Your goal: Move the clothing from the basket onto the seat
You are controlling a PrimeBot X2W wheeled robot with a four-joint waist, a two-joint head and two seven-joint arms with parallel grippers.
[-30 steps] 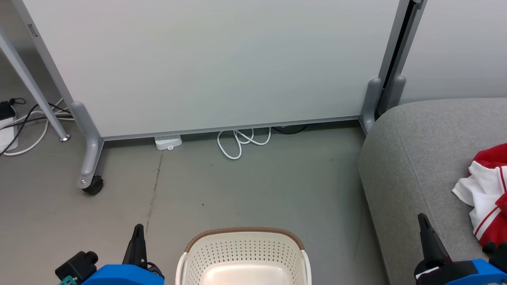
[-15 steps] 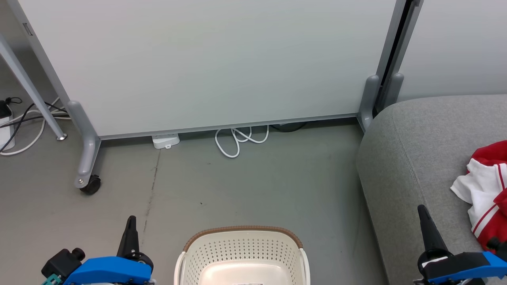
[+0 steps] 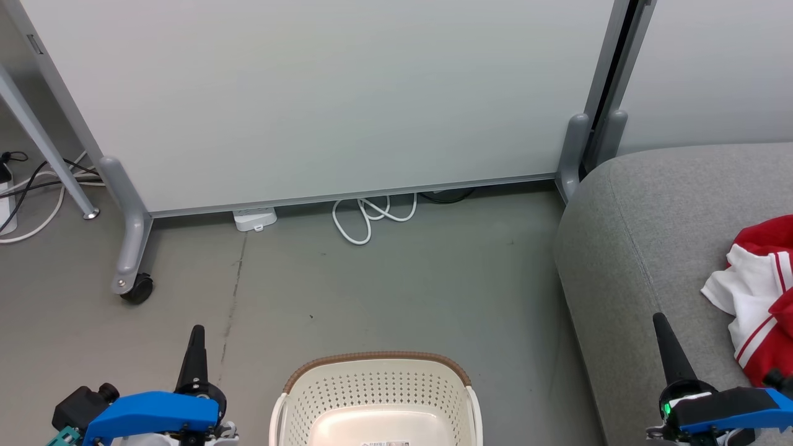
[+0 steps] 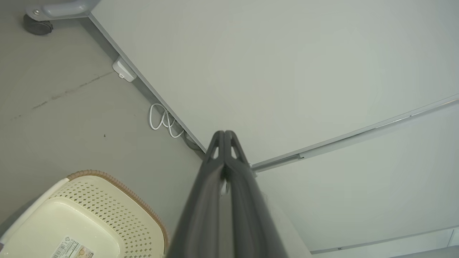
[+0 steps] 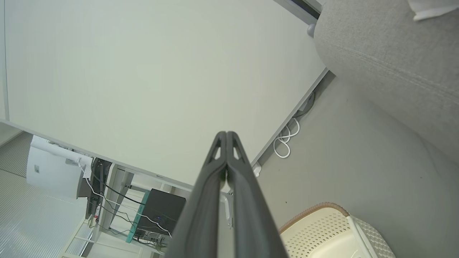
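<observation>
A small printed sticker (image 4: 73, 248) sits on the inner bottom of the basket (image 3: 378, 379), its print too small to read; the basket stands on the grey floor (image 3: 403, 291). The clothing (image 3: 759, 291), red with white panels and stripes, lies bunched on the seat (image 3: 644, 235). The left pincer (image 3: 197, 334) and right pincer (image 3: 660, 325) have their fingers pressed together, gripping nothing.

Between the left gripper (image 3: 197, 329) and right gripper (image 3: 658, 318), both dark-fingered with blue housings, the basket (image 3: 378, 390) was cream-white, perforated, with a brown woven-look rim. Right of the right gripper, the clothing (image 3: 753, 291) was bright red with white panels and red stripes on the light grey seat (image 3: 632, 248).
</observation>
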